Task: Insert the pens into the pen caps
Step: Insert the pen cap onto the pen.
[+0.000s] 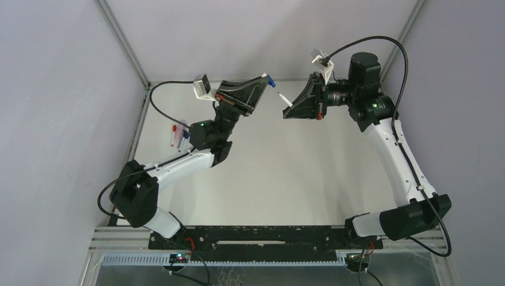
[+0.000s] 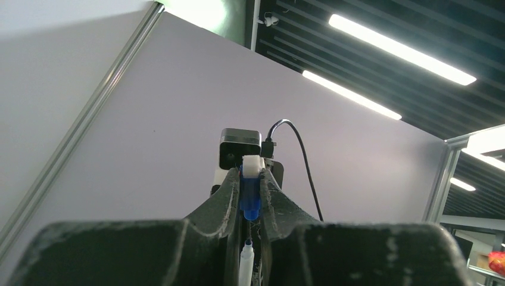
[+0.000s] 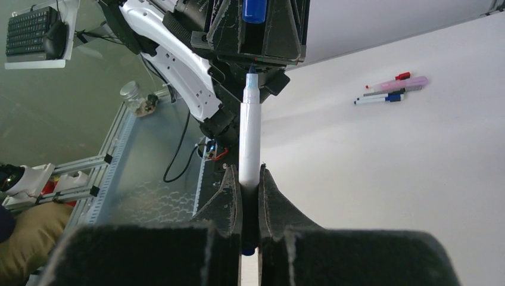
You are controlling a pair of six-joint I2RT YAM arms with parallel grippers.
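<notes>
My left gripper (image 1: 266, 81) (image 2: 250, 179) is raised above the table and shut on a short blue pen cap (image 1: 271, 82) (image 2: 250, 193) (image 3: 254, 9). Facing it, my right gripper (image 1: 288, 111) (image 3: 250, 179) is shut on a white pen (image 1: 284, 100) (image 3: 250, 137) (image 2: 246, 262) with a blue tip. The tip points at the cap's open end, in line with it, with a small gap between them. Several other pens (image 1: 179, 132) (image 3: 393, 89), red, pink, grey and blue-and-white, lie side by side on the white table at the far left.
Grey enclosure walls (image 1: 71, 89) and an aluminium frame post (image 1: 124, 43) stand close on the left and at the back. The two wrists and their camera cables (image 1: 381, 42) sit near each other over the table's far middle.
</notes>
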